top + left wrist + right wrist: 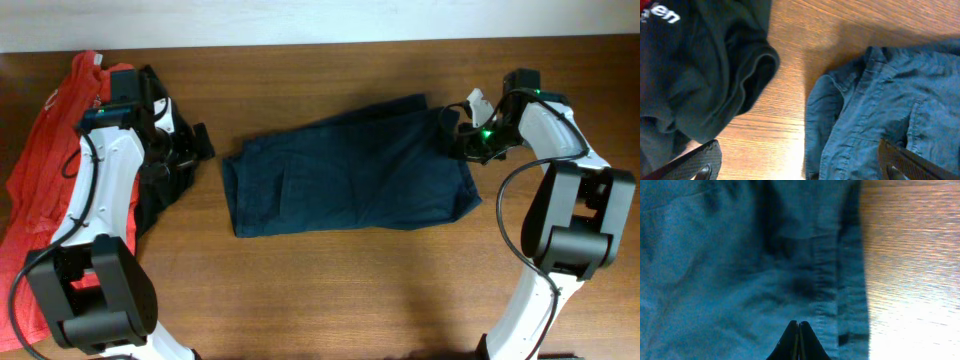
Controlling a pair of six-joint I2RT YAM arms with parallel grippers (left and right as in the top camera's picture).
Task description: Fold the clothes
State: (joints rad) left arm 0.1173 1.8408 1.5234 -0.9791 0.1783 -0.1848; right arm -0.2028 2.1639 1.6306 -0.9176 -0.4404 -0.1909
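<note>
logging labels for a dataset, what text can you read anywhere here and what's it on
"en": white letters, the end of a word cut off by the frame edge, on dark cloth in the top left corner of the left wrist view.
Shorts: no text shows.
Red garment: no text shows.
</note>
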